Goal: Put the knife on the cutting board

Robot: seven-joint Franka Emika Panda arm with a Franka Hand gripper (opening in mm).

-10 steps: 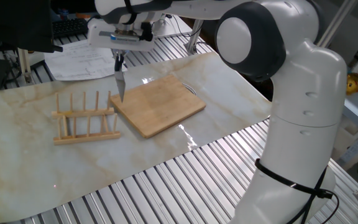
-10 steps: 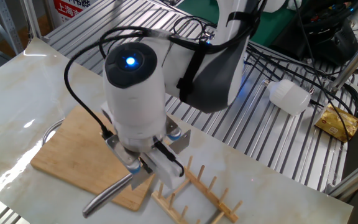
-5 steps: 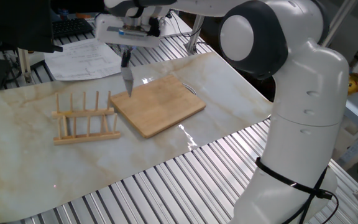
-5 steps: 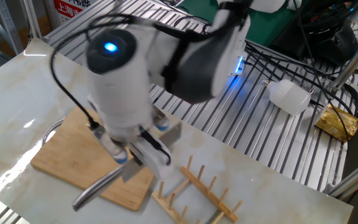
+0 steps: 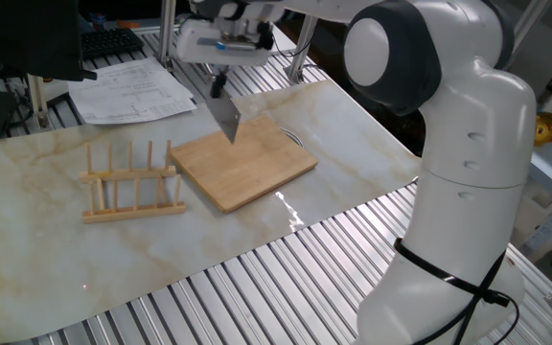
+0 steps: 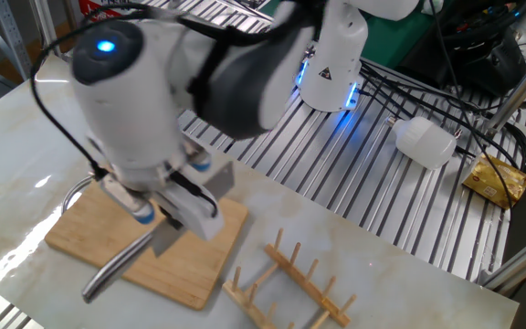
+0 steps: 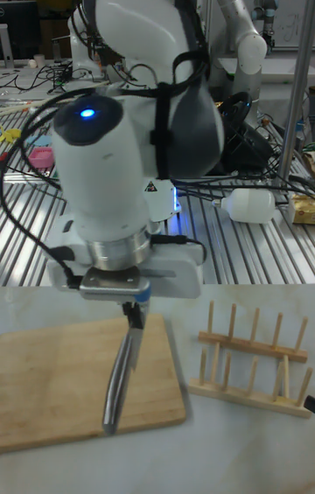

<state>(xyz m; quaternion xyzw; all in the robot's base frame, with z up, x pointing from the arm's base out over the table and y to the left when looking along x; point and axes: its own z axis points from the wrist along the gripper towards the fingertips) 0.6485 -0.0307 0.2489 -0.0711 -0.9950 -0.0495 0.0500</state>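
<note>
My gripper (image 5: 220,84) is shut on the grey blade of the knife (image 5: 226,117), which hangs down, tilted, over the far left part of the cutting board (image 5: 247,165). In the other fixed view, the knife (image 6: 121,265) slants down-left from the gripper (image 6: 173,224) above the board (image 6: 201,267); its metal loop (image 6: 73,194) shows at the left edge. The tall view shows the knife (image 7: 118,380) hanging from the gripper (image 7: 133,309) over the board (image 7: 52,385). Whether the tip touches the wood I cannot tell.
A wooden peg rack (image 5: 132,184) stands just left of the board, also the rack (image 7: 252,365). Papers (image 5: 127,86) and a keyboard (image 5: 108,40) lie behind. A white light bulb and a yellow packet (image 6: 496,178) rest on the metal slats. The robot's base (image 5: 463,192) is at the right.
The gripper has carried the knife to the right, from beside the rack's end and the board's left edge to above the board. The blade now tilts more.
</note>
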